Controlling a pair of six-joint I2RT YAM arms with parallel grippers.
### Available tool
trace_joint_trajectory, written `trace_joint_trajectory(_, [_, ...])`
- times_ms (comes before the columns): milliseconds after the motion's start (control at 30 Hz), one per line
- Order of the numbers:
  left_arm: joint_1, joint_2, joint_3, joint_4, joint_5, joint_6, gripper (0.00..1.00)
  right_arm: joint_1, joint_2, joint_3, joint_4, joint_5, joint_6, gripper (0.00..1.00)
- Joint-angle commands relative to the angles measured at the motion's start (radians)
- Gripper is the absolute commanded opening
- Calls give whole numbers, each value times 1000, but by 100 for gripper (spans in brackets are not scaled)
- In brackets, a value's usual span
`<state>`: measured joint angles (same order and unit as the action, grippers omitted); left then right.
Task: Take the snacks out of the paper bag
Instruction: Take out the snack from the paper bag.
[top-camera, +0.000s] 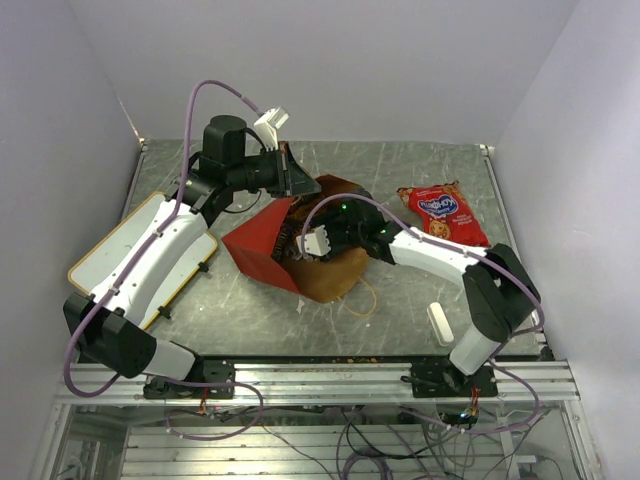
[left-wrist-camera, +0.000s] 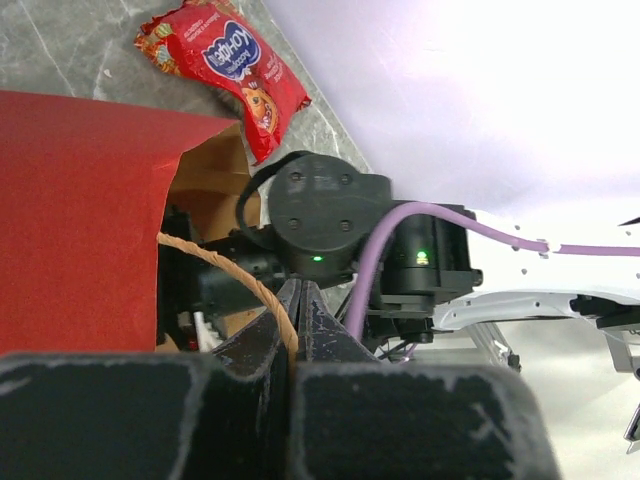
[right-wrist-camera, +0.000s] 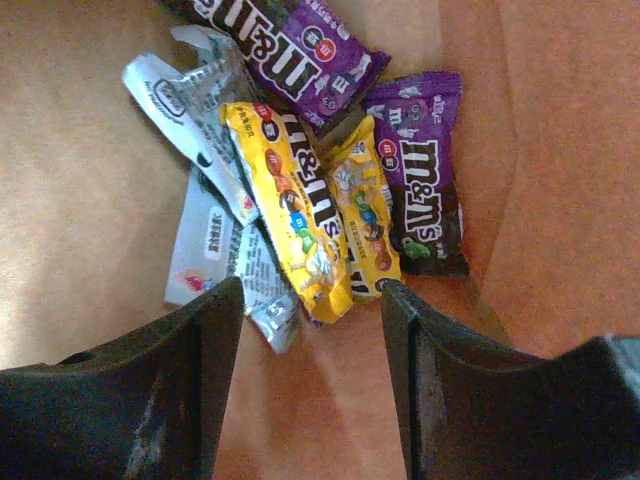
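The paper bag (top-camera: 262, 247) lies on its side at the middle of the worktop (top-camera: 400, 160), its mouth turned to the right. The right claw (right-wrist-camera: 312, 290) is in the mouth, fingers apart. The small candy wrappers (right-wrist-camera: 300, 200) lie inside in an overlapping heap just beyond it. The left claw (left-wrist-camera: 297, 290) pinches a loop handle (left-wrist-camera: 225, 265) at the mouth's far edge. The large packet (top-camera: 443, 213) lies right of the bag, apart from it. The whiteboard (top-camera: 108, 252) lies to the left, and the oblong block (top-camera: 439, 323) sits at the right front.
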<state>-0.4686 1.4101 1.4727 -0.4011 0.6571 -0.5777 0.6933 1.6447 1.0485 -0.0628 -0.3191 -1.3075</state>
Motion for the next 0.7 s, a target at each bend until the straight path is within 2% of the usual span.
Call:
trace_joint_trajectory(0, [-14, -10, 41, 8, -4, 27, 7, 5, 73, 48, 44, 59, -54, 57])
trace_joint_trajectory(667, [-44, 8, 54, -10, -28, 19, 7, 5, 300, 165, 125, 85, -93, 60])
